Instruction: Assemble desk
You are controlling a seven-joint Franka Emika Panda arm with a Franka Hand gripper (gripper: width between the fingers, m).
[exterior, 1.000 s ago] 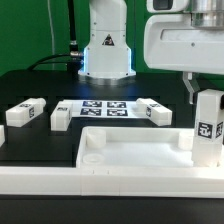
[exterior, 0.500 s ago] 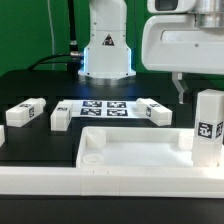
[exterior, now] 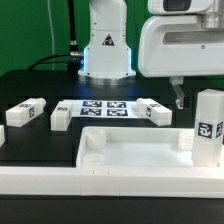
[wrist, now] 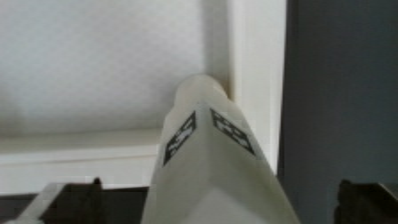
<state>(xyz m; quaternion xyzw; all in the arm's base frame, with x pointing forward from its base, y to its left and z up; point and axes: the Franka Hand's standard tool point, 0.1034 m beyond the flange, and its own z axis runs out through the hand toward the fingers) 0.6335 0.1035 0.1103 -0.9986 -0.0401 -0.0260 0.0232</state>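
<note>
Standing upright at the corner on the exterior view's right, one white block leg bearing a black-and-white square tag is seen on the white plastic tray-like tabletop with the raised rim. The two-finger gripper is spread wide. Its dark fingertips stand clear of the leg on both sides, and nothing is held. The step in hand is judged to be the seating of this leg. Any vertical move is best made straight, so that the leg is not brushed or tipped. Three more tagged white legs are laid flat on the black table, around the marker board. A green backdrop is seen behind.
</note>
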